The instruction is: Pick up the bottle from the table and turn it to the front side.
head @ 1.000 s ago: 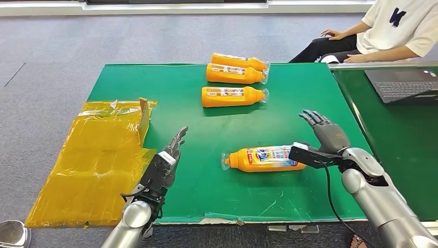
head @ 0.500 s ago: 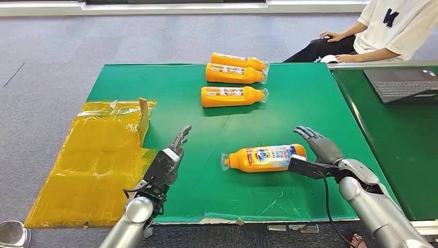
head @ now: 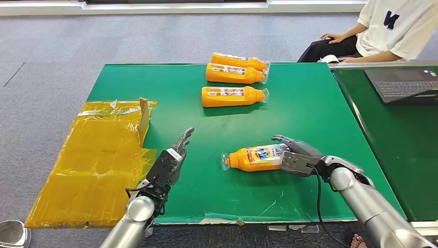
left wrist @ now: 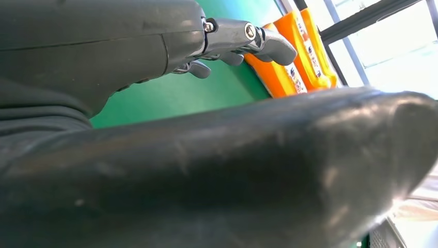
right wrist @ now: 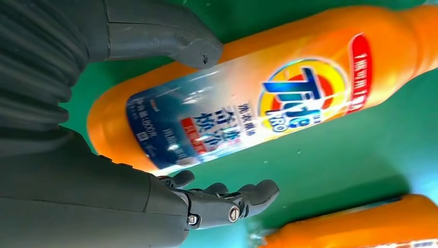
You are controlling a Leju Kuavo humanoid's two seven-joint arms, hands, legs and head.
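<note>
The orange bottle [head: 257, 157] lies on its side near the front middle of the green table [head: 310, 103], cap end toward the robot's left, its colourful printed label facing up. The right hand [head: 293, 155] is at the bottle's base end with fingers [head: 281, 139] reaching along its far side. From the right wrist view, the bottle [right wrist: 248, 98] sits between the thumb [right wrist: 170, 41] on one side and the darker fingers [right wrist: 232, 199] on the other, the thumb tip at the label's edge; the fingers are spread around it, not clamped, and the bottle rests on the table. The left hand [head: 168, 165] hovers to the bottle's left, well apart, fingers extended and holding nothing. Three more orange bottles [head: 232, 95] lie side by side toward the table's far edge. A sheet of yellow plastic [head: 98, 155] covers the table's left side. A laptop [head: 405, 85] sits on the neighbouring table at right, and a person [head: 382, 31] sits beyond it.
</note>
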